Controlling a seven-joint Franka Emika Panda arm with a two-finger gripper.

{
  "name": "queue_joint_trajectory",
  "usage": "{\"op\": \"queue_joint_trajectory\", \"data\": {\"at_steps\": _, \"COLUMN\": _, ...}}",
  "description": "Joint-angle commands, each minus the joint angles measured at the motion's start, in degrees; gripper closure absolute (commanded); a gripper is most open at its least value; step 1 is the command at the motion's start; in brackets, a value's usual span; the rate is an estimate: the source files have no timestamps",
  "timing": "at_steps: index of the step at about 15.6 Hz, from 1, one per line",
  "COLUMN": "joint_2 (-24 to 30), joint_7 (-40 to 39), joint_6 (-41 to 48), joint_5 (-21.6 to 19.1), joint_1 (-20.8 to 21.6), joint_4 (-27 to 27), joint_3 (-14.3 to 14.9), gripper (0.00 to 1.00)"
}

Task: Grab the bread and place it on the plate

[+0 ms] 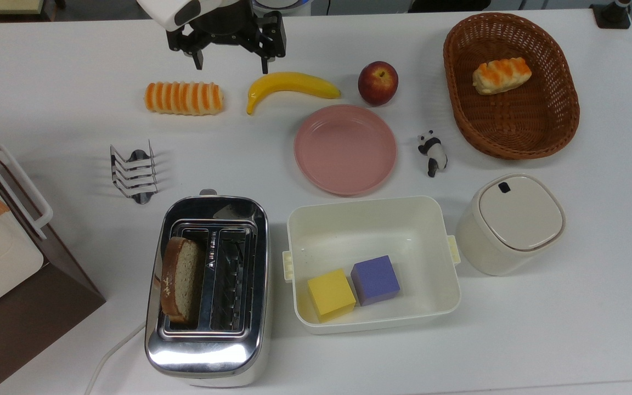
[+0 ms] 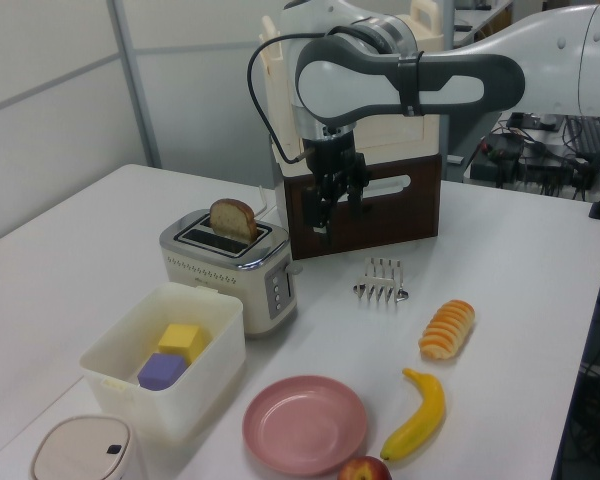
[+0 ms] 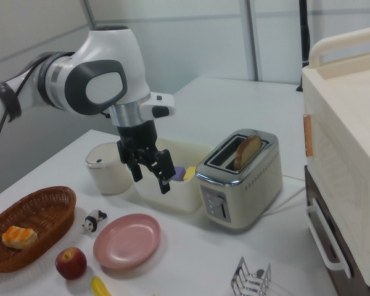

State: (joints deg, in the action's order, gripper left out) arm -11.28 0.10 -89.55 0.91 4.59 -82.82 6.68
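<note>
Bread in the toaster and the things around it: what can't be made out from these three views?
- The bread: its lower part is hidden inside the toaster slot in all three views.
- Banana: cut off by the right view's bottom edge.
- Purple cube: mostly hidden behind the hand in the right view.

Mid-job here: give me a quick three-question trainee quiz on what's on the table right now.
1. True or false: the bread already lies on the plate.
2. What holds the bread? A) basket B) toaster C) white tub
3. Fill in: in the white tub, a yellow cube sits beside a ____ cube.

Key:
1. False; the bread stands in a slot of the toaster and the plate is bare.
2. B. The hand is open above the table, holding nothing.
3. Purple.
</note>
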Motion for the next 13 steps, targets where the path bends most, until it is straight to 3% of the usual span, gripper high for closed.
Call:
{"op": "queue_joint_trajectory", "data": {"at_steps": 1, "joint_2": 1.35, "joint_7": 0.86, "joint_6": -1.33, "joint_5": 0.32, "joint_1": 0.41, "joint_4": -2.26, "joint_3": 0.18, "gripper": 0.0}}
{"op": "queue_joint_trajectory", "data": {"at_steps": 13, "joint_2": 0.2, "joint_7": -0.8, "joint_6": -1.94, "joint_5": -0.3, "joint_1": 0.41, "joint_4": -2.17, "joint_3": 0.18, "gripper": 0.0}}
